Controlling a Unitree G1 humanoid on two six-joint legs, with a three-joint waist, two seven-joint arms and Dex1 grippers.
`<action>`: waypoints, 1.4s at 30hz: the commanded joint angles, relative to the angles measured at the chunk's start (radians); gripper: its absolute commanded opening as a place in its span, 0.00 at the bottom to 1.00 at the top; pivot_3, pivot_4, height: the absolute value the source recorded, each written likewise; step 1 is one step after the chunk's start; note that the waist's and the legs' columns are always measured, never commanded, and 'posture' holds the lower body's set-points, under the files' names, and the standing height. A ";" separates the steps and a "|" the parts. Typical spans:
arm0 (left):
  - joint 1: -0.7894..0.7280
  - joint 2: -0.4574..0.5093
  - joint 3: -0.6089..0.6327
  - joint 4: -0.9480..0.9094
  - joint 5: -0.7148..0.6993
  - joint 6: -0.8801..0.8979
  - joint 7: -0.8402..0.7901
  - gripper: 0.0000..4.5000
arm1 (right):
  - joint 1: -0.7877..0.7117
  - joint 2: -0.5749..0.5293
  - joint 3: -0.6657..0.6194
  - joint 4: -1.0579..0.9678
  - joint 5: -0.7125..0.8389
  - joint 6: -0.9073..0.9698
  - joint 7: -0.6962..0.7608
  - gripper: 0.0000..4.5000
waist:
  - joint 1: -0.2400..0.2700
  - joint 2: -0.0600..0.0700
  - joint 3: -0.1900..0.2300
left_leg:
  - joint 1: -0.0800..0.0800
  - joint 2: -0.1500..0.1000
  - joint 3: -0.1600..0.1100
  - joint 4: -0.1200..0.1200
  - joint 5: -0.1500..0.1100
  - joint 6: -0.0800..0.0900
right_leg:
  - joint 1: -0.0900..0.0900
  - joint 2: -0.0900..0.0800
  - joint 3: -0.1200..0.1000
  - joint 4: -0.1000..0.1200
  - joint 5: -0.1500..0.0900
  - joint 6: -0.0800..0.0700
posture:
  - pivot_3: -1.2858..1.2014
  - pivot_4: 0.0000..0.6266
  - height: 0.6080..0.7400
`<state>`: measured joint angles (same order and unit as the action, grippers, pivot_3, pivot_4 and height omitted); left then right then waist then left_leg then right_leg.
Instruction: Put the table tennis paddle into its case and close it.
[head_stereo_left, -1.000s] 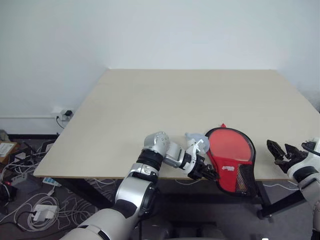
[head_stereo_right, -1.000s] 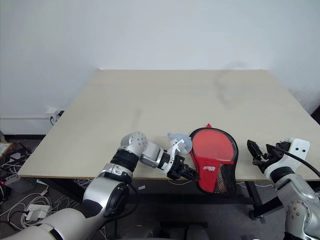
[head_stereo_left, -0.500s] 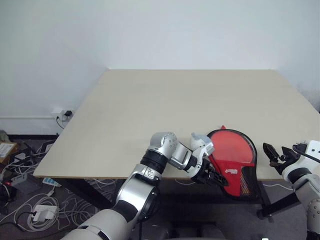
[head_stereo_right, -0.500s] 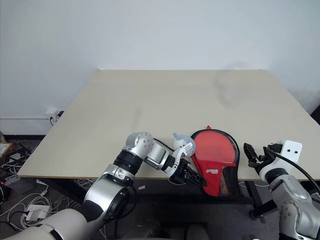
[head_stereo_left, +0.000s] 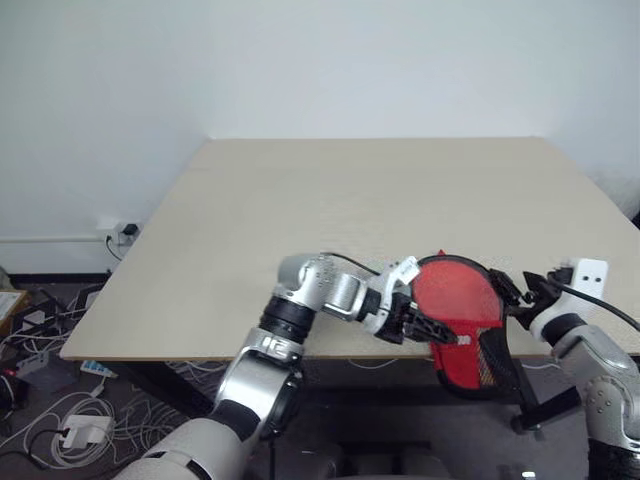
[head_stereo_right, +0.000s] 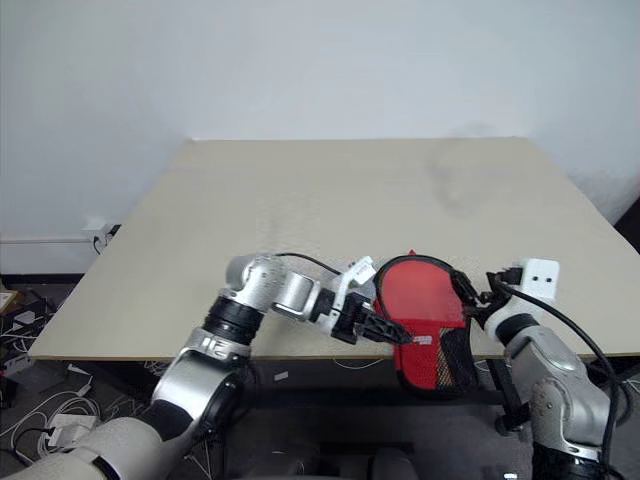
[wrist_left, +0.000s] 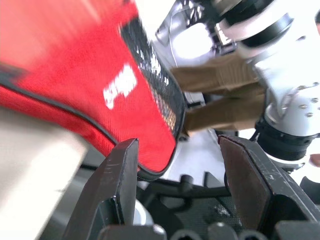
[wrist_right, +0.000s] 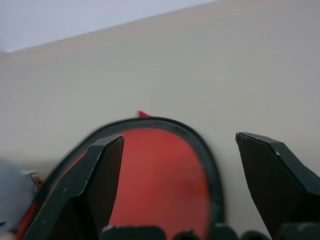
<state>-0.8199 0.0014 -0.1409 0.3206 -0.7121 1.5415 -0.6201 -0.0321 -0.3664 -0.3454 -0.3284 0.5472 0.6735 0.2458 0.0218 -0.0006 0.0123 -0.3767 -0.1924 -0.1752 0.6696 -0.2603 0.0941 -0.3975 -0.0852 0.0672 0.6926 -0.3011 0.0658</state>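
The table (head_stereo_left: 300, 200) is seen with the case (head_stereo_left: 462, 318) lying at its near edge, partly overhanging. The case is flanked by the left gripper (head_stereo_left: 432, 329) and right gripper (head_stereo_left: 512, 292), jaws apart on both, nothing clamped.

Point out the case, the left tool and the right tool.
case (head_stereo_right: 420, 300): right eye view, red outer face.
left tool (wrist_left: 177, 187): left wrist view, gap between its open fingers.
right tool (wrist_right: 180, 165): right wrist view, gap between its open fingers.
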 joint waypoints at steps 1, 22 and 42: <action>0.008 0.035 -0.002 -0.096 -0.028 -0.017 -0.042 0.59 | -0.067 0.010 0.066 0.006 -0.032 -0.009 -0.012 0.86 | -0.004 0.000 0.000 | 0.000 0.000 0.000 0.000 0.000 0.000 | 0.000 0.000 0.000 0.000 0.000 0.000 | 0.52 0.00 0.82; -0.113 0.148 -0.152 0.296 0.387 -0.697 -0.165 0.59 | -0.189 0.126 0.259 0.309 -0.242 -0.018 -0.061 0.86 | -0.013 -0.002 0.000 | 0.002 -0.001 -0.001 -0.001 0.001 -0.001 | 0.000 0.000 -0.003 0.000 0.000 -0.001 | 0.52 0.00 0.82; -0.143 0.237 -0.224 0.330 0.622 -0.914 -0.272 0.99 | -0.189 0.154 0.269 0.315 -0.270 -0.020 -0.062 0.86 | -0.013 -0.002 -0.001 | 0.002 -0.001 -0.001 -0.001 0.001 0.000 | 0.001 0.001 -0.003 0.000 0.000 -0.001 | 0.52 0.00 0.82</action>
<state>-0.9302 0.2449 -0.3689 0.6431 -0.1137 0.6471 -0.8953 -0.2203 -0.2209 -0.0858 -0.0379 0.2768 0.6409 0.1772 0.0083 -0.0030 0.0115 -0.3748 -0.1933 -0.1761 0.6690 -0.2595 0.0936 -0.3969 -0.0844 0.0637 0.6925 -0.3007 0.0651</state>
